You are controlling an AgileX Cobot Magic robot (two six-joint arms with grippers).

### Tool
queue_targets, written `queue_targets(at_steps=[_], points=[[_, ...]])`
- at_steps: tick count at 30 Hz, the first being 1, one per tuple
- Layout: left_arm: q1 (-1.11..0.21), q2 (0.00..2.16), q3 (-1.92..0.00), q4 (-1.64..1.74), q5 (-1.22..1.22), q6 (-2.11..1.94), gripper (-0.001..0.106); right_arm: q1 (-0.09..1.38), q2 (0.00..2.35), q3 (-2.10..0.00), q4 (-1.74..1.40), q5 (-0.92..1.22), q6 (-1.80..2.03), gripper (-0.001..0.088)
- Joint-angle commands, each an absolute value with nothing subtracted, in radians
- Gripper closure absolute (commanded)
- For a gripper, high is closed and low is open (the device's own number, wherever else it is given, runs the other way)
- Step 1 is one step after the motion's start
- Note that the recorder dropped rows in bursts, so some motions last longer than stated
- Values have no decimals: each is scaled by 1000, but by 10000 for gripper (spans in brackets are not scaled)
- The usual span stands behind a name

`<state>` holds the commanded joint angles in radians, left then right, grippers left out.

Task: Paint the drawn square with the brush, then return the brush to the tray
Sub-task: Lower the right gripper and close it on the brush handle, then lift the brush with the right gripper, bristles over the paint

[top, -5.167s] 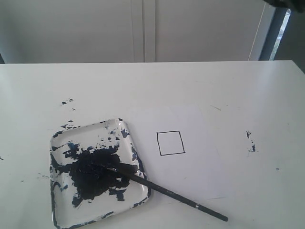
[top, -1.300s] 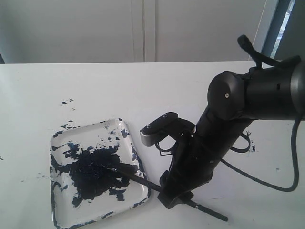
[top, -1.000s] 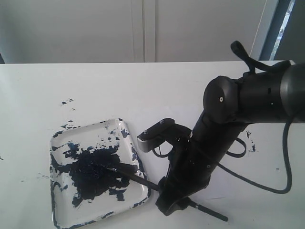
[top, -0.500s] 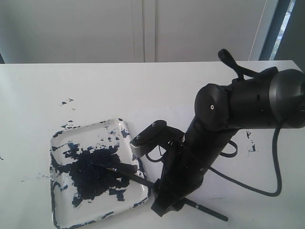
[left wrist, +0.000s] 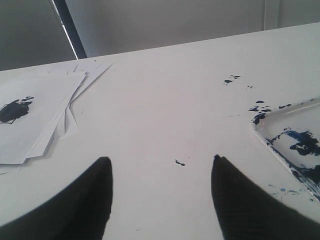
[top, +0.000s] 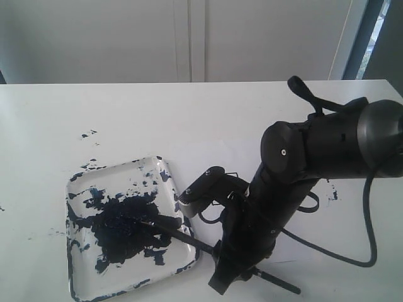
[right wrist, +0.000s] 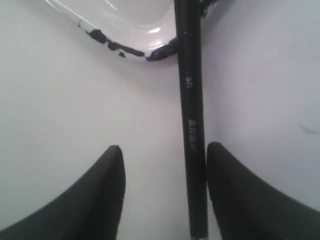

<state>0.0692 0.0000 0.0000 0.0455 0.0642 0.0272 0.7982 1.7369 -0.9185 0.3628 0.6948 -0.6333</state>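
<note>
The brush [top: 181, 234] lies with its dark bristles in the tray [top: 73, 186] and its handle over the tray's near right corner, tail on the table. My right gripper [top: 225, 279] is low over the handle just past that corner. In the right wrist view the brush [right wrist: 192, 125] runs between the open fingers of the right gripper [right wrist: 165, 147], close against one of them. The tray [right wrist: 131, 26] corner shows beyond. The drawn square is hidden behind the right arm. My left gripper [left wrist: 161, 159] is open over bare table beside the tray [left wrist: 260, 131].
Dark paint specks [top: 88, 134] dot the table behind the tray and at the right [top: 331, 192]. A stack of white paper sheets [left wrist: 35, 110], one with a dark blot, lies in the left wrist view. The right arm's cable [top: 352, 248] loops over the table.
The right arm came in over the square, then settled lower onto the brush handle by the tray corner. The brush and tray have not moved.
</note>
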Motion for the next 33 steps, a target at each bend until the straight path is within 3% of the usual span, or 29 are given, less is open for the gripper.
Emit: queue_targets(at_steps=[7, 14, 33], points=[[69, 0, 0, 46, 64, 27, 435, 798, 1737, -918, 363, 684, -631, 609], [69, 0, 0, 46, 64, 27, 435, 798, 1737, -918, 363, 680, -629, 871], [69, 0, 0, 46, 64, 27, 435, 798, 1558, -1000, 295, 733, -599, 868]])
